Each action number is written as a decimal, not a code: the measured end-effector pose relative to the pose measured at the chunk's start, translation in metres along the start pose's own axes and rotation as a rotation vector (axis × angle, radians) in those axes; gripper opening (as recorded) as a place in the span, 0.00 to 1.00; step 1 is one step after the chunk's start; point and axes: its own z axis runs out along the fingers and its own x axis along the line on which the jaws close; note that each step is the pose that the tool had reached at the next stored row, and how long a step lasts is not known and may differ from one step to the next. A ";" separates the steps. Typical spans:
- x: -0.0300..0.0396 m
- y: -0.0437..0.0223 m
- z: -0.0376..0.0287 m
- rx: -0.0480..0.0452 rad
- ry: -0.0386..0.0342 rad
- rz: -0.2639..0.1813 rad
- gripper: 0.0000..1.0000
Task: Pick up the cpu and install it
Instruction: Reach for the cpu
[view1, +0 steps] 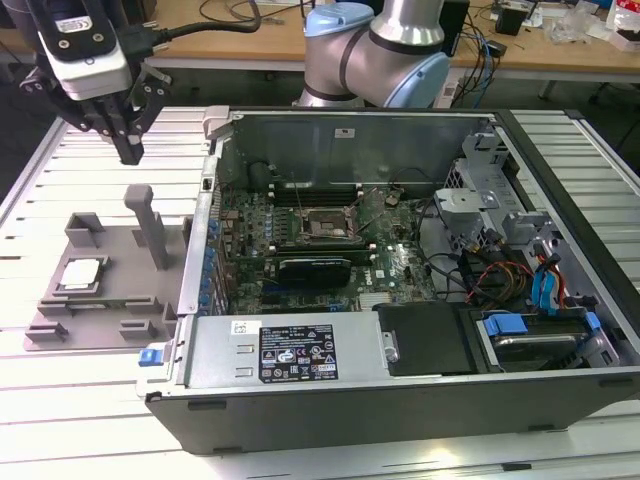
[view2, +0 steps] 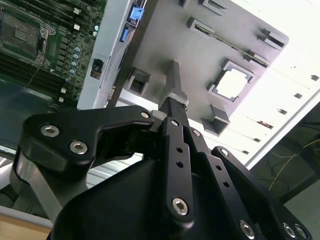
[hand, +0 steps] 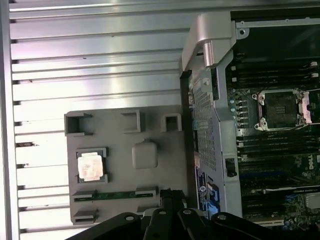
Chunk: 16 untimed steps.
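The cpu (view1: 83, 273) is a small silver square lying flat in a recess of the grey holder plate (view1: 125, 298), on the table at the exterior view's left. It also appears in both wrist views (view2: 232, 82) (hand: 91, 166). My gripper (view1: 130, 153) hangs well above the table, beyond the plate and apart from the cpu. Its black fingers (view2: 173, 107) meet at the tips with nothing between them. The open motherboard socket (view1: 328, 226) sits inside the computer case (view1: 400, 345), and both wrist views show it too (view2: 20, 37) (hand: 280, 107).
A grey upright post (view1: 150, 225) rises from the holder plate near the cpu. The case's side wall (view1: 205, 235) stands between plate and motherboard. Memory slots, cables and a drive cage (view1: 480, 185) crowd the case. A wooden desk (view1: 560, 50) with clutter lies behind.
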 end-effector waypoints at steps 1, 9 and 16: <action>0.0033 -0.0002 -0.0001 0.0000 0.0001 0.000 0.11; 0.0224 -0.0017 -0.0006 0.0000 -0.0002 0.000 0.11; 0.0475 -0.0035 -0.0010 0.0000 -0.0003 0.000 0.11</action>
